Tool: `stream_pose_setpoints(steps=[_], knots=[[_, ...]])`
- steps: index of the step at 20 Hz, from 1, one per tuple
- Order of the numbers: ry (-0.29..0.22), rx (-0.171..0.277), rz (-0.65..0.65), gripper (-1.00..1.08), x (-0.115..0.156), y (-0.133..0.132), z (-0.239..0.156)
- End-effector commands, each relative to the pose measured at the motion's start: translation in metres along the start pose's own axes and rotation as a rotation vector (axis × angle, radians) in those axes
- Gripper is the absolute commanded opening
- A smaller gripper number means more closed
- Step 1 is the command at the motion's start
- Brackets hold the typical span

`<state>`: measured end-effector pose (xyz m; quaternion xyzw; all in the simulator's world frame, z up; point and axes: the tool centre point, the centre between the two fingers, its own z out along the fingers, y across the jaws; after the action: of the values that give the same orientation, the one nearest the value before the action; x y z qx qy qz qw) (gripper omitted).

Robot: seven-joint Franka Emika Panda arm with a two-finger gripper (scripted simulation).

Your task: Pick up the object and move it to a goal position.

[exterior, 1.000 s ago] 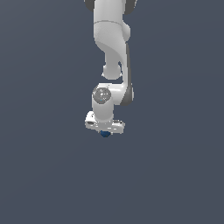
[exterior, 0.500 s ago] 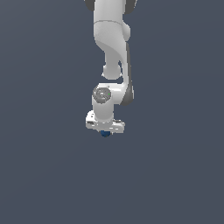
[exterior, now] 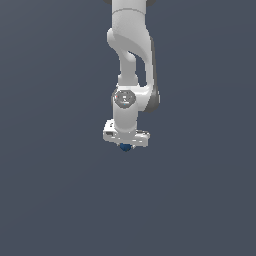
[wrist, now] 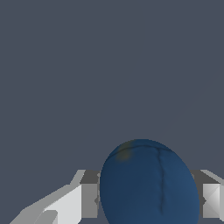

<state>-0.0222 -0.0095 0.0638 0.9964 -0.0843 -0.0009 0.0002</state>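
Just below centre of the exterior view, my gripper clasps the small dark blue ball between its fingers, a smooth, likely slippery sphere best squeezed across its widest middle.

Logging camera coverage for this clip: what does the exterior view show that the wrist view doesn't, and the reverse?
Only the exterior view shows the white arm reaching down to the end effector. Only the wrist view shows the fingers flanking the ball on both sides, plus a faint seam and a pale spot on its surface. Both show the dark blue ball at the end effector against plain grey.
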Motion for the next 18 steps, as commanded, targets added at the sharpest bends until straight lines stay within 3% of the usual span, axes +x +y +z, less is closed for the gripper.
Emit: stream_pose_setpoints(steps=[1,18], knots=[[0.002,0.000,-0.001,-1.00,-0.007,-0.012,-0.015],[0.003,-0.002,-0.001,-1.00,-0.082,-0.130,-0.168]])
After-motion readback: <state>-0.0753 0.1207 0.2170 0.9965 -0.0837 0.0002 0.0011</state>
